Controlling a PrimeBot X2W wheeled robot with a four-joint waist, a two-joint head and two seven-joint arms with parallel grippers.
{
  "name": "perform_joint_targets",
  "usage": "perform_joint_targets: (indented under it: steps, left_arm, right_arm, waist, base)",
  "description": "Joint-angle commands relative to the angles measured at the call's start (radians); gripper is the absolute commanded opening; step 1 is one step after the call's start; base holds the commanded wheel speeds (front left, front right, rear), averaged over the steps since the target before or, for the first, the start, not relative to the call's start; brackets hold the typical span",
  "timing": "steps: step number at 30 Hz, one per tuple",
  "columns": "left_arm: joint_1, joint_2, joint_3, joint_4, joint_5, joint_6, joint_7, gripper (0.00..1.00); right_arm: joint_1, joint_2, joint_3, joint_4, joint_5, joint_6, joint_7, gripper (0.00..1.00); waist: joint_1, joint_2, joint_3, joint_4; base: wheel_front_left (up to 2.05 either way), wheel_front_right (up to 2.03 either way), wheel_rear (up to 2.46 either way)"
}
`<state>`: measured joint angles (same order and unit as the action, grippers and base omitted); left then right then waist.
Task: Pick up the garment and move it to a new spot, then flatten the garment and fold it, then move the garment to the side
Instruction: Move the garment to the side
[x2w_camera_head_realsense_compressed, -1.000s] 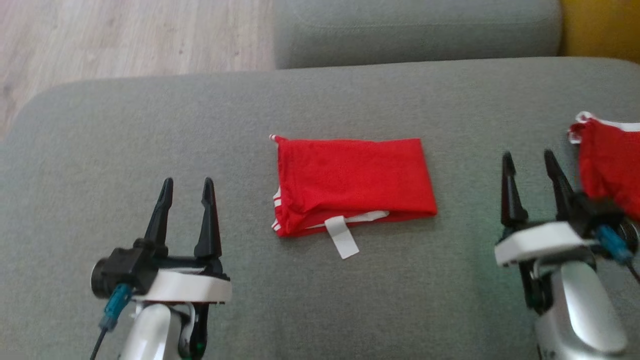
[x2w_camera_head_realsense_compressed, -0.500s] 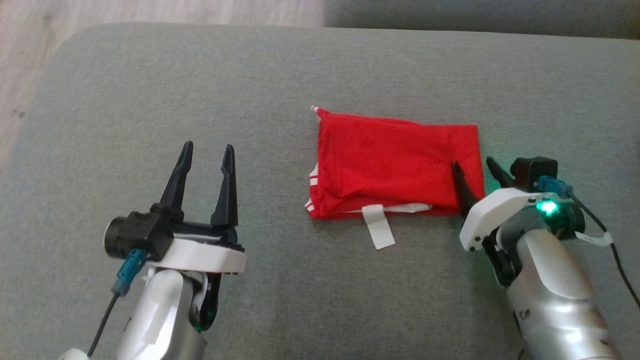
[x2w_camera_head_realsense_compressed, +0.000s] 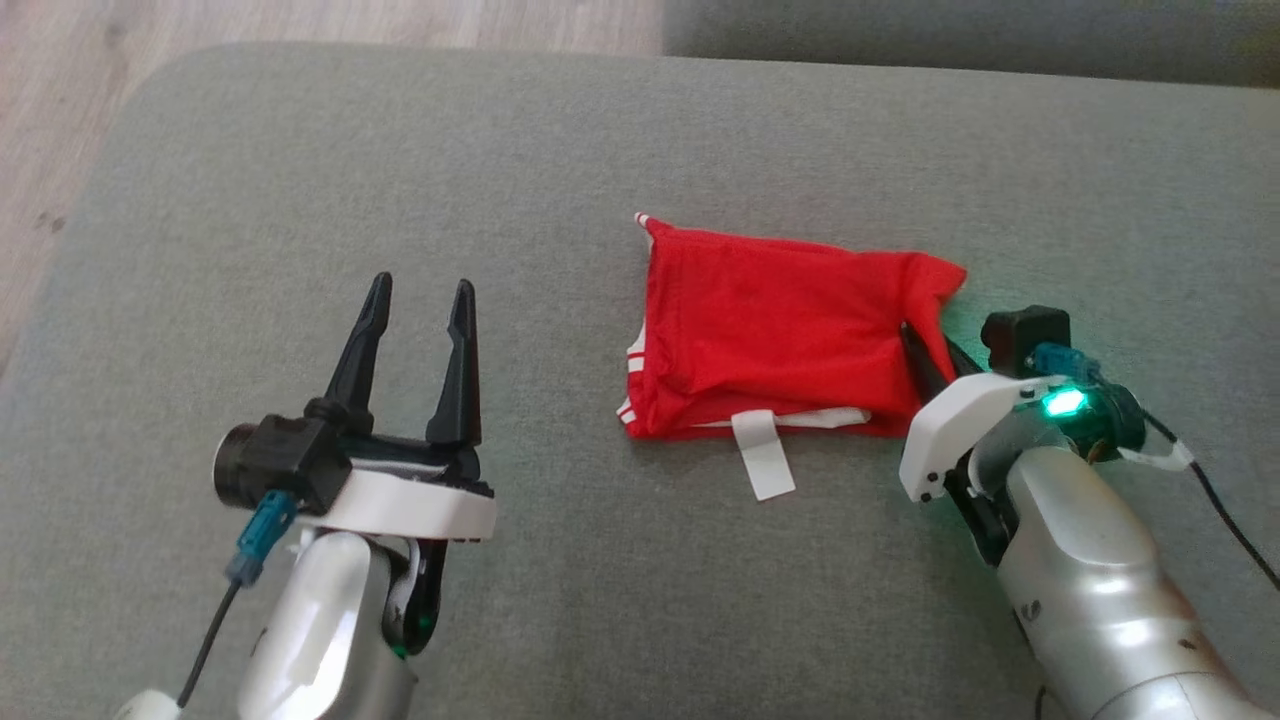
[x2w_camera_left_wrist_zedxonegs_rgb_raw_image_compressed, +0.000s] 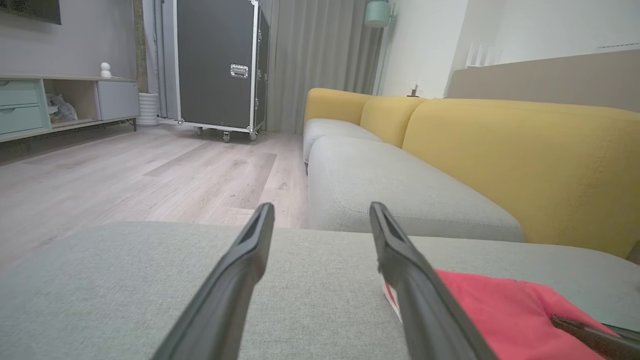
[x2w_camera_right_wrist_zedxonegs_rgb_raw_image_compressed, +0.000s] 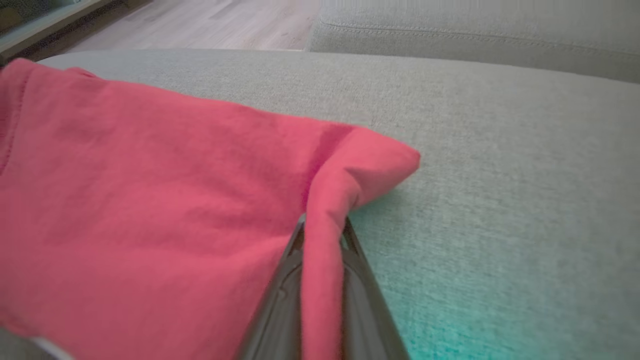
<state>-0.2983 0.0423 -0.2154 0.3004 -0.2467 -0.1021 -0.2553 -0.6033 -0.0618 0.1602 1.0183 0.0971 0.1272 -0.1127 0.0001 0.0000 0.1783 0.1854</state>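
One edge of the cloth is being pinched between the right gripper jaws; the left gripper jaws are gaping. Tugging could unfold it.

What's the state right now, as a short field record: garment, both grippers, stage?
garment: red, folded, lying on the grey sofa cushion; white tag pokes out at the near edge
right gripper: shut on the garment's right edge, cloth lifted into a ridge
left gripper: open, left of the garment, not touching it
stage: looks folded; move to the side probably next
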Motion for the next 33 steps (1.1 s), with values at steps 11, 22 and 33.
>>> perform_joint_targets:
  steps: [11, 22, 33]
  left_arm:
    - [0.012, 0.008, 0.002, -0.034, 0.008, 0.015, -0.006, 1.0]
    - [-0.017, 0.008, -0.011, -0.073, 0.013, 0.018, -0.006, 1.0]
    - [-0.077, 0.008, -0.004, -0.068, 0.033, -0.002, -0.006, 1.0]
  right_arm:
    - [-0.01, -0.005, -0.017, -0.084, -0.172, 0.003, -0.104, 0.0]
    - [-0.053, -0.271, 0.012, -0.271, -0.18, 0.003, -0.034, 0.0]
    - [-0.112, -0.533, -0.051, -0.297, -0.148, 0.003, 0.089, 0.0]
  waist:
    - [-0.0001, 0.0, -0.075, -0.124]
    - [-0.0001, 0.0, -0.005, -0.25]
    - [-0.0001, 0.0, 0.094, -0.265]
  base:
    - [0.0, 0.0, 0.0]
    - [0.0, 0.0, 0.0]
    - [0.0, 0.0, 0.0]
